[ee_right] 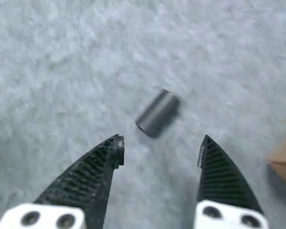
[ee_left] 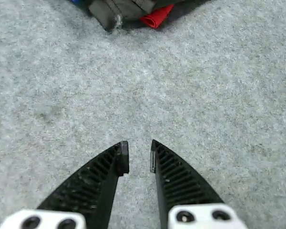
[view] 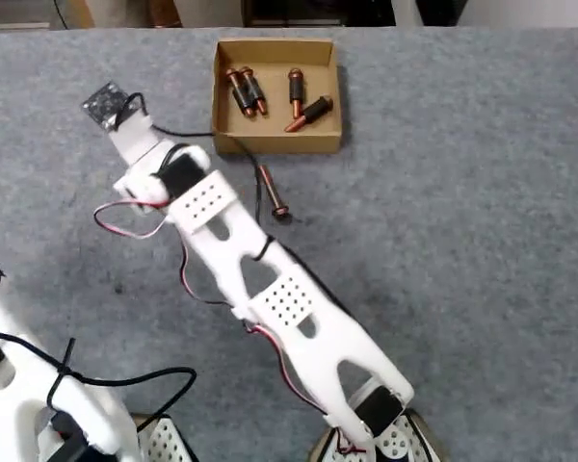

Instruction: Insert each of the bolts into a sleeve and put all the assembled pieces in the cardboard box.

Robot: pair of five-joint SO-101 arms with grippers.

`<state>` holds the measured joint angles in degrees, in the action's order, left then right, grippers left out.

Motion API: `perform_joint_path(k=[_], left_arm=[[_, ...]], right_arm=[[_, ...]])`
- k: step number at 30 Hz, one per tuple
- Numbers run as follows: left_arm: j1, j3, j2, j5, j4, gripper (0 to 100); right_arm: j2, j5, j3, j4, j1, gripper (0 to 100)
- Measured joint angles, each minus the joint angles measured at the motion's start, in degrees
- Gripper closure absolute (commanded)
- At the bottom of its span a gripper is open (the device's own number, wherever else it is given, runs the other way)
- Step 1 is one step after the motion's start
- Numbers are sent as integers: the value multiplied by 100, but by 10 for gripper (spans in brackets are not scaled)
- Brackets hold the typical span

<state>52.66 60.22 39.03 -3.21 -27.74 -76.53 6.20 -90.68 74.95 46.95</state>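
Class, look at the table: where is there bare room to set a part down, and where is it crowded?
Bare: the wide stretch of table right of the cardboard box and the right arm; also the strip between both arms. Crowded: by the box's near wall, where a loose bolt lies beside that arm.

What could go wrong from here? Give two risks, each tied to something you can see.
1. The sleeve lies on its side, skewed in front of the open right gripper. Closing may roll it away or pinch it crooked.
2. The loose bolt lies on the table right beside the right arm, near the cardboard box. The arm could knock it aside.
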Motion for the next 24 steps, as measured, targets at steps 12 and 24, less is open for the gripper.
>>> perform_joint_path(k=[12,24], left_arm=[[0,0,0,0,0,910],[-9,0,-26,0,0,910]], right_arm=[[-659,844,18,-1486,9,766],[-589,923,703,-1336,-141,854]])
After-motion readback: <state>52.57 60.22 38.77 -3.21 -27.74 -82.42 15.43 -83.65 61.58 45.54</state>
